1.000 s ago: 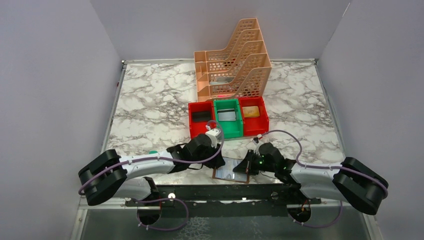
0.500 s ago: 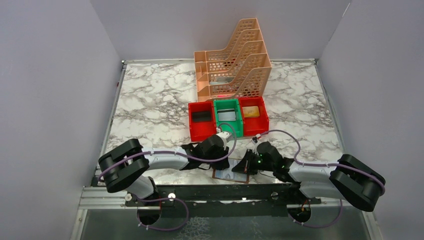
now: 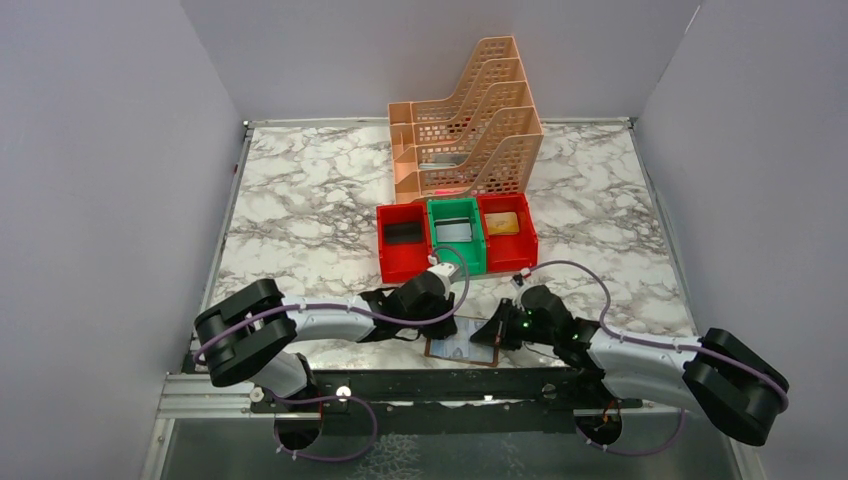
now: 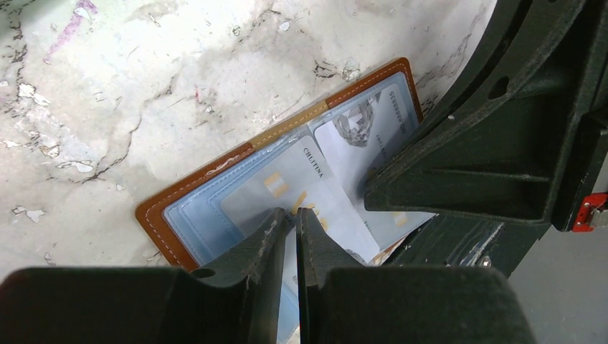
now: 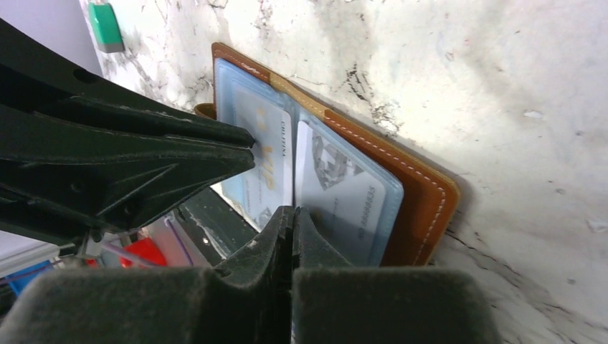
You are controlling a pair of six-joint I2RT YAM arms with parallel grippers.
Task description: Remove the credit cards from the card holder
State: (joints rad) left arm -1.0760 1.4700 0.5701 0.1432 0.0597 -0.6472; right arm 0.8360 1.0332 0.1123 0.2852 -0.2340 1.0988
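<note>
while lying open at the near edge of the marble table (image 3: pixel 300 210): card holder (image 4: pixel 190 215), two credit cards (image 4: pixel 301 179) in its pockets. left gripper (image 4: pixel 294 213) nearly closed, tips on the left card, grip impossible to tell. right gripper (image 5: pixel 292 210) closed, empty, pressing the holder. beyond, red and green bins (image 3: pixel 462 262), then a peach file rack (image 3: pixel 480 150); bare marble either side, grey walls (image 3: pixel 100 200) around.
</note>
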